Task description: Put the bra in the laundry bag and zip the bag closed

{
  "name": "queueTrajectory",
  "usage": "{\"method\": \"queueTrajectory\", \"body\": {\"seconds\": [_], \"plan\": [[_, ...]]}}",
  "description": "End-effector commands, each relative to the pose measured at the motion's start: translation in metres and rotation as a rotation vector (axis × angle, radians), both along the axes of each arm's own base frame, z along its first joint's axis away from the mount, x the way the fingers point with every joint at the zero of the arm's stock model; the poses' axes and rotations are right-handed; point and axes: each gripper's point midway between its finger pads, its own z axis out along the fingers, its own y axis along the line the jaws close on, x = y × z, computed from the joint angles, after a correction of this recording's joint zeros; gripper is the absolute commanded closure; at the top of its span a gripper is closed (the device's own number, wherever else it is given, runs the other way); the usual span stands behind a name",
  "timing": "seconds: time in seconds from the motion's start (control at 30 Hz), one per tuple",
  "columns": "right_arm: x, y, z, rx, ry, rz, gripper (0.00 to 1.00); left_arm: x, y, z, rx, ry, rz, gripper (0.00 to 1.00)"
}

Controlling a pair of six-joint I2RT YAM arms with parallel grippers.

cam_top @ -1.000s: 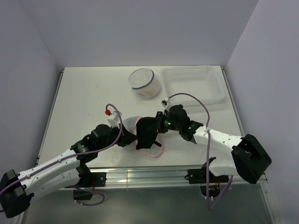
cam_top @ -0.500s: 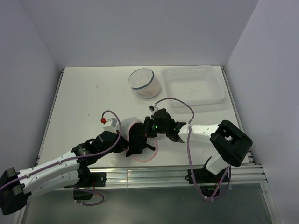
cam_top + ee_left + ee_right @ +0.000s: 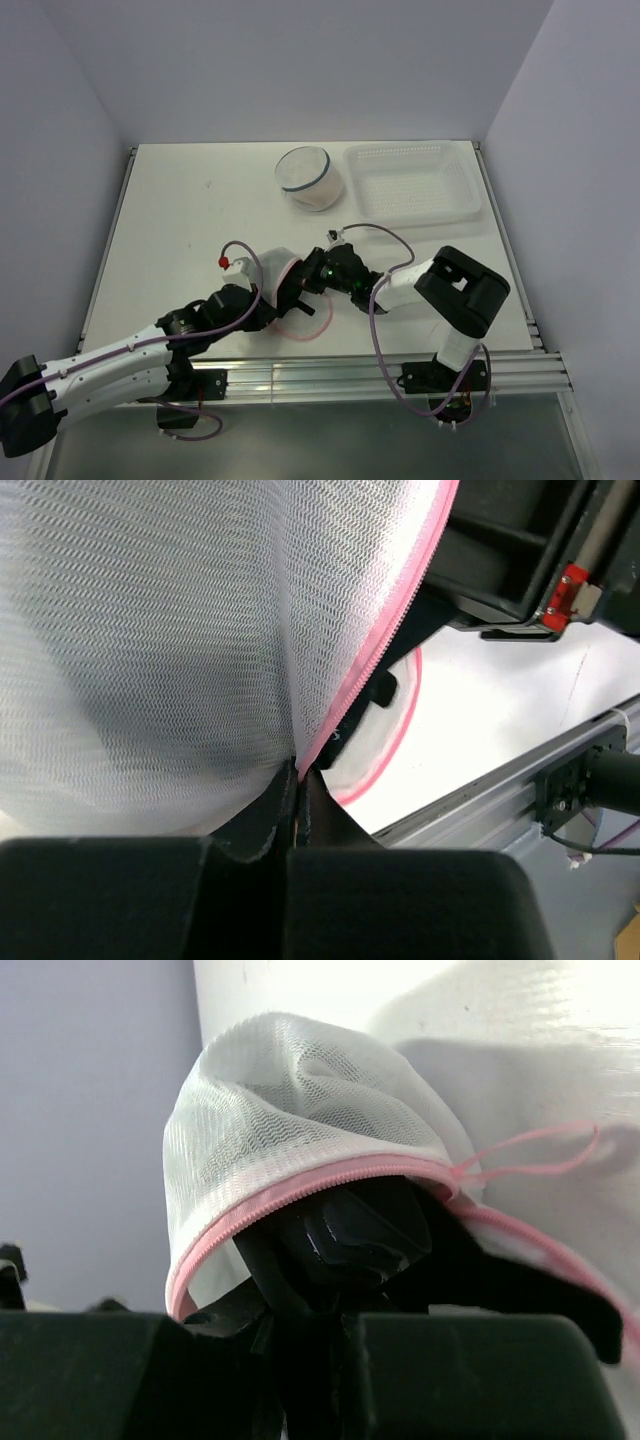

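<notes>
Left gripper: pinching the pink zipper edge of the laundry bag, at its 7 o'clock.
Right gripper: clamping the black bra inside the bag mouth, entering from 3 o'clock.

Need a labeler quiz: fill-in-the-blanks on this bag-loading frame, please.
The laundry bag has a zipper coloured ____. The pincer shut on its zipper edge belongs to the ____ arm. The bra at the bag's mouth is ____. The clear tray sits far ____ on the table.
Missing words: pink; left; black; right.
</notes>
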Motion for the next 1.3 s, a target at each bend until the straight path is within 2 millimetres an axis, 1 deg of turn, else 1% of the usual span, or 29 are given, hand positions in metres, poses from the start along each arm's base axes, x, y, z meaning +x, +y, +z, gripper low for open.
{"method": "queueTrajectory", "body": {"seconds": [0.0, 0.07, 0.13, 0.17, 0.2, 0.23, 0.27, 0.3, 0.33, 0.37, 0.4, 0.43, 0.47, 0.53, 0.57, 0.6, 0.63, 0.7, 0.73, 0.77, 0.8, 0.83, 0.9, 0.93, 1.03, 1.13, 1.17, 1.23, 1.27], "plan": [[0.023, 0.011, 0.038, 0.145, -0.077, -0.156, 1.00, -0.004, -0.015, 0.020, -0.073, -0.019, -0.050, 1.00], [0.022, 0.014, 0.040, 0.162, -0.079, -0.190, 1.00, -0.008, -0.023, 0.030, -0.100, -0.024, -0.098, 1.00], [0.028, 0.010, 0.037, 0.131, -0.094, -0.257, 1.00, -0.015, -0.030, 0.041, -0.125, -0.025, -0.140, 1.00], [0.025, 0.012, 0.035, 0.111, -0.100, -0.264, 1.00, -0.016, -0.033, 0.054, -0.153, -0.042, -0.153, 1.00], [0.027, 0.014, 0.041, 0.101, -0.115, -0.282, 1.00, -0.017, -0.035, 0.062, -0.168, -0.049, -0.162, 1.00], [0.031, 0.007, 0.030, 0.028, -0.122, -0.329, 1.00, -0.021, -0.038, 0.070, -0.186, -0.051, -0.185, 1.00], [0.027, 0.010, 0.029, 0.003, -0.135, -0.337, 1.00, -0.021, -0.040, 0.088, -0.223, -0.073, -0.196, 1.00], [0.029, 0.010, 0.032, -0.011, -0.146, -0.355, 1.00, -0.023, -0.041, 0.096, -0.240, -0.081, -0.206, 1.00], [0.031, 0.005, 0.026, -0.063, -0.157, -0.388, 1.00, -0.024, -0.042, 0.103, -0.254, -0.088, -0.212, 1.00], [0.031, 0.005, 0.024, -0.087, -0.164, -0.401, 1.00, -0.025, -0.043, 0.120, -0.287, -0.107, -0.223, 1.00], [0.030, 0.011, 0.029, -0.098, -0.174, -0.403, 1.00, -0.025, -0.043, 0.125, -0.293, -0.113, -0.224, 1.00], [0.031, 0.004, 0.020, -0.172, -0.187, -0.427, 1.00, -0.025, -0.042, 0.130, -0.297, -0.119, -0.224, 1.00], [0.035, 0.009, 0.028, -0.186, -0.198, -0.440, 1.00, -0.025, -0.042, 0.142, -0.312, -0.133, -0.222, 1.00], [0.027, 0.002, 0.012, -0.321, -0.205, -0.432, 1.00, -0.024, -0.037, 0.142, -0.283, -0.133, -0.210, 1.00], [0.032, -0.002, 0.020, -0.348, -0.226, -0.471, 1.00, -0.022, -0.035, 0.148, -0.280, -0.142, -0.200, 1.00], [0.029, -0.006, 0.019, -0.386, -0.235, -0.473, 1.00, -0.020, -0.030, 0.144, -0.252, -0.137, -0.177, 1.00], [0.026, -0.016, 0.011, -0.468, -0.244, -0.461, 1.00, -0.018, -0.028, 0.142, -0.237, -0.137, -0.164, 1.00], [0.029, -0.028, 0.019, -0.536, -0.267, -0.482, 1.00, -0.011, -0.020, 0.139, -0.209, -0.145, -0.109, 1.00], [0.024, -0.043, 0.012, -0.652, -0.274, -0.458, 1.00, -0.009, -0.016, 0.132, -0.189, -0.134, -0.085, 1.00], [0.028, -0.045, 0.022, -0.684, -0.295, -0.462, 1.00, -0.007, -0.013, 0.131, -0.183, -0.135, -0.065, 1.00], [0.027, -0.048, 0.024, -0.732, -0.315, -0.436, 1.00, -0.005, -0.009, 0.128, -0.177, -0.136, -0.043, 1.00], [0.023, -0.062, 0.018, -0.853, -0.333, -0.389, 1.00, -0.001, -0.005, 0.126, -0.174, -0.141, -0.005, 1.00], [0.022, -0.068, 0.024, -0.938, -0.357, -0.344, 1.00, 0.002, 0.003, 0.119, -0.166, -0.141, 0.038, 1.00], [0.017, -0.081, 0.021, -1.032, -0.369, -0.292, 1.00, 0.005, 0.008, 0.113, -0.155, -0.140, 0.074, 1.00], [0.009, -0.097, 0.024, -1.155, -0.390, -0.188, 1.00, 0.007, 0.013, 0.107, -0.164, -0.138, 0.107, 1.00], [0.001, -0.104, 0.027, -1.245, -0.406, -0.044, 1.00, 0.010, 0.011, 0.094, -0.160, -0.127, 0.124, 1.00], [0.000, -0.100, 0.030, -1.256, -0.420, -0.001, 1.00, 0.010, 0.011, 0.081, -0.140, -0.111, 0.127, 1.00], [-0.006, -0.104, 0.029, -1.338, -0.429, 0.102, 1.00, 0.012, 0.005, 0.078, -0.164, -0.107, 0.126, 1.00], [-0.006, -0.097, 0.034, -1.340, -0.438, 0.135, 1.00, 0.011, 0.003, 0.064, -0.151, -0.090, 0.119, 1.00]]}}
